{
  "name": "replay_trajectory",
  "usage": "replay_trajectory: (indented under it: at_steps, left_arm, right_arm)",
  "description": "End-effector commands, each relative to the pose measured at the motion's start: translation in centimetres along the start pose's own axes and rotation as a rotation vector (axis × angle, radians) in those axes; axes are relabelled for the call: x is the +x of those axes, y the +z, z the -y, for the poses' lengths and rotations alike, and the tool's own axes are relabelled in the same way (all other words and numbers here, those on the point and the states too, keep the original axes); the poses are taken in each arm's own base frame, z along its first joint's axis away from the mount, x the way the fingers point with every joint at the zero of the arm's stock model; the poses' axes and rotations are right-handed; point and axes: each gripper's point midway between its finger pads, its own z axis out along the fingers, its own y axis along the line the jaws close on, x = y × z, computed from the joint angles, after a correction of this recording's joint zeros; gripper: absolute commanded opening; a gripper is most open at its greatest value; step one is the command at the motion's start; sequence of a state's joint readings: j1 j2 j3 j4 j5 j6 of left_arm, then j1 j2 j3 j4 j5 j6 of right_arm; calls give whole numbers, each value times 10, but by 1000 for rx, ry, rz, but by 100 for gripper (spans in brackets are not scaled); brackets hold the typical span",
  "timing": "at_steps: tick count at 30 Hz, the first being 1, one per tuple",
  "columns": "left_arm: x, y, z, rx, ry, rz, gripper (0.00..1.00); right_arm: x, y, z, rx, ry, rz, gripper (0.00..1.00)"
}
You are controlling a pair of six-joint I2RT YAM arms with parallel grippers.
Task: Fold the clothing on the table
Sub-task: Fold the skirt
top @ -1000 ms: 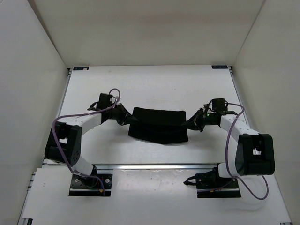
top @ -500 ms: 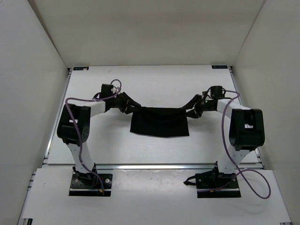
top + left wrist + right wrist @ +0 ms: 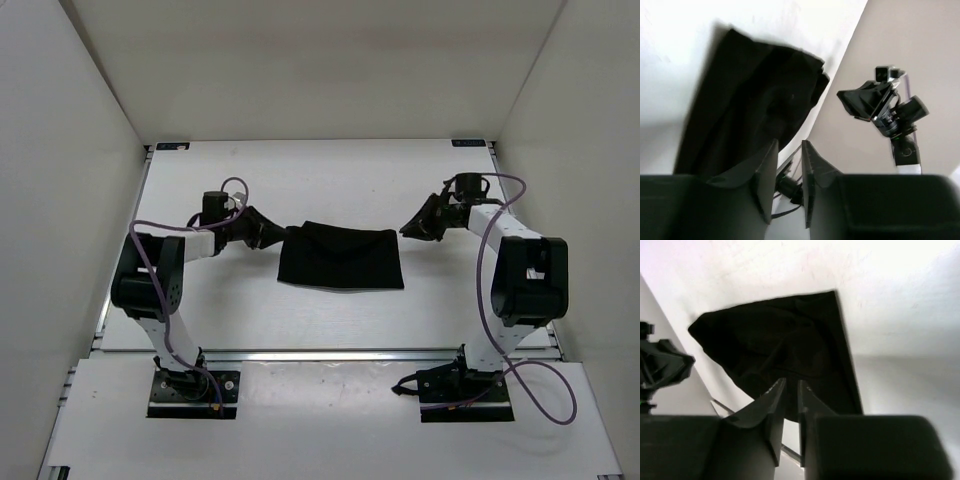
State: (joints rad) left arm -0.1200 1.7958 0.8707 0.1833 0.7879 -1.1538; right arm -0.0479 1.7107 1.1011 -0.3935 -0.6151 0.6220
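The clothing (image 3: 340,258) lies flat at the centre of the overhead view as a compact dark rectangle on the table (image 3: 330,180), its upper edge slightly rumpled. A second ago it was wider, with both grippers about halfway down its sides. Half a second ago it hung taut between them. It has now been let go and sits squarer. The left gripper (image 3: 272,235) stands just beside the upper-left corner, apparently off the cloth. Its wrist view shows the jaws narrowly parted with nothing between them. The right gripper (image 3: 405,229) has drawn back towards the upper right, near the garment but clear of it, jaws likewise narrowly parted and empty. Judgement: one fold has been laid and released. A further fold or a tidy of the upper edge may remain.
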Motion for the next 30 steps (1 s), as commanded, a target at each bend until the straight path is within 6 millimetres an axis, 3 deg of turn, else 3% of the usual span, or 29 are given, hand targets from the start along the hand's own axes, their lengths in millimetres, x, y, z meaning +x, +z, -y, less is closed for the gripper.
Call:
replay_trajectory:
  at_steps: [1, 2, 3, 4, 7, 9, 12, 15, 18, 19, 20, 23, 30]
  left_arm:
    - [29, -8, 36, 57, 225, -5, 29]
    - [35, -9, 38, 54, 238, -11, 17]
    - [45, -4, 47, 60, 280, -32, 8]
    - [58, 1, 53, 53, 297, -64, 8]
    - [85, 17, 45, -9, 296, -155, 12]
    - [97, 22, 23, -112, 252, -204, 10]
    - [108, 25, 5, -242, 274, -252, 6]
    - [112, 33, -13, -303, 272, -305, 5]
    - [108, 45, -11, -308, 261, -317, 5]
    - [111, 48, -21, -350, 239, -336, 6]
    - [109, 54, -12, -337, 270, -334, 6]
    - [106, 73, -12, -348, 240, -332, 4]
    - [90, 109, 27, -133, 115, -187, 3]
  right_arm:
    - [11, -9, 7, 90, -142, 34, 10]
    - [18, -6, -7, 48, -176, 24, 8]
    - [25, -4, -6, 35, -180, 3, 7]
    - [31, -2, -10, 24, -182, -24, 6]
    - [38, 7, -6, 47, -195, -67, 7]
    - [41, 12, -8, 48, -199, -73, 5]
    - [44, 14, -5, 32, -173, -86, 0]
    - [44, 16, -6, 28, -170, -88, 1]
    - [42, 20, -8, 23, -172, -84, 0]
    - [44, 22, -8, 20, -167, -90, 0]
    - [46, 23, -7, 21, -162, -94, 0]
    - [49, 28, -5, 30, -154, -101, 1]
    - [61, 38, 2, 46, -140, -124, 1]
